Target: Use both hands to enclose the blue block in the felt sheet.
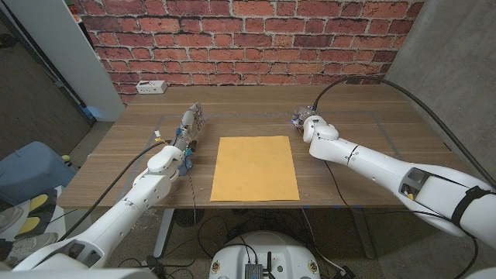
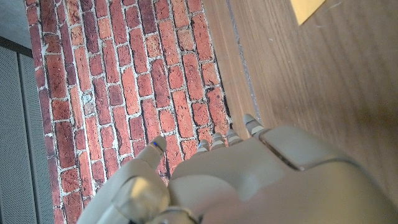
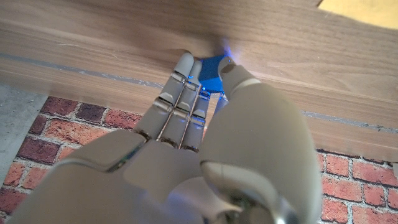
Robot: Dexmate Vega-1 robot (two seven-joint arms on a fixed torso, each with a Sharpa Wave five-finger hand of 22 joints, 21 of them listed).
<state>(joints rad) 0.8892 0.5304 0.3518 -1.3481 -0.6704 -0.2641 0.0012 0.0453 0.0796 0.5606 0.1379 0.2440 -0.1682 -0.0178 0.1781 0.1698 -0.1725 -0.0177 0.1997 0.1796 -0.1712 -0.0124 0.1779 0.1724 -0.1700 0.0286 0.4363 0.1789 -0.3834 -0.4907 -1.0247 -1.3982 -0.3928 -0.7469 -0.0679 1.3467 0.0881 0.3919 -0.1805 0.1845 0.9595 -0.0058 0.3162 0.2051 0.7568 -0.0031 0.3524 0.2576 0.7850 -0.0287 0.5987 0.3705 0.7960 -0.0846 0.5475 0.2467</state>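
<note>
A mustard-yellow felt sheet (image 1: 254, 168) lies flat in the middle of the wooden table (image 1: 364, 116); one corner of the felt sheet (image 2: 306, 9) shows in the left wrist view. The small blue block (image 3: 212, 76) sits on the table just past the sheet's far right corner. My right hand (image 1: 311, 124) is on the block (image 1: 297, 118), pinching it between thumb and fingers (image 3: 185, 68). My left hand (image 1: 189, 127) stands left of the sheet with its fingers stretched toward the wall, holding nothing.
A white power strip (image 1: 150, 87) lies at the table's far left edge, against the brick wall (image 1: 248, 31). A blue bin (image 1: 31, 172) stands on the floor to the left. Tape lines mark a rectangle on the tabletop.
</note>
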